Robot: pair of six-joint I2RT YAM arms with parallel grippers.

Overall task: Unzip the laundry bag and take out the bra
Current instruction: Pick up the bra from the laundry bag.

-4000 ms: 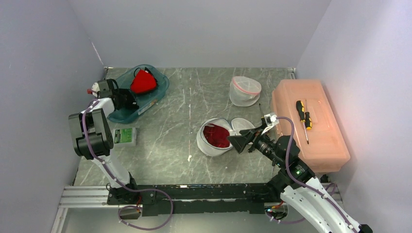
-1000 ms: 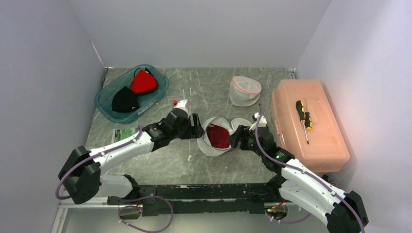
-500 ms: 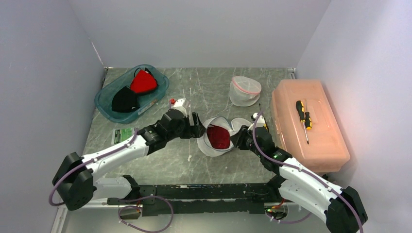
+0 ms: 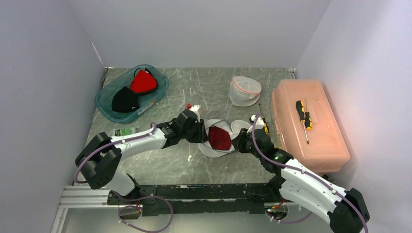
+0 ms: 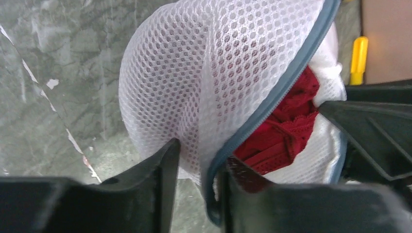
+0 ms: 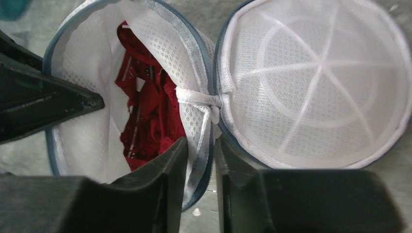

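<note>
The white mesh laundry bag (image 4: pixel 210 149) lies unzipped mid-worktop (image 4: pixel 194 92) with the red lace bra (image 4: pixel 219 138) bunched inside, the left fingers (image 5: pixel 158 182) and right fingers (image 6: pixel 163 187) each partly open around opposite sides of its grey-zippered rim.

Robot lab cell, plain walls (image 4: pixel 204 29), bolted mounting rail (image 4: pixel 204 190)

A grey, marble-patterned desk (image 4: pixel 184 92) streaked with pale scratches is boxed in by plain lavender-grey walls: a back wall (image 4: pixel 194 29), a left wall (image 4: pixel 43 97) and a right wall (image 4: pixel 374 63). The light is soft and even, with a faint pinkish tint low on the right wall.
</note>
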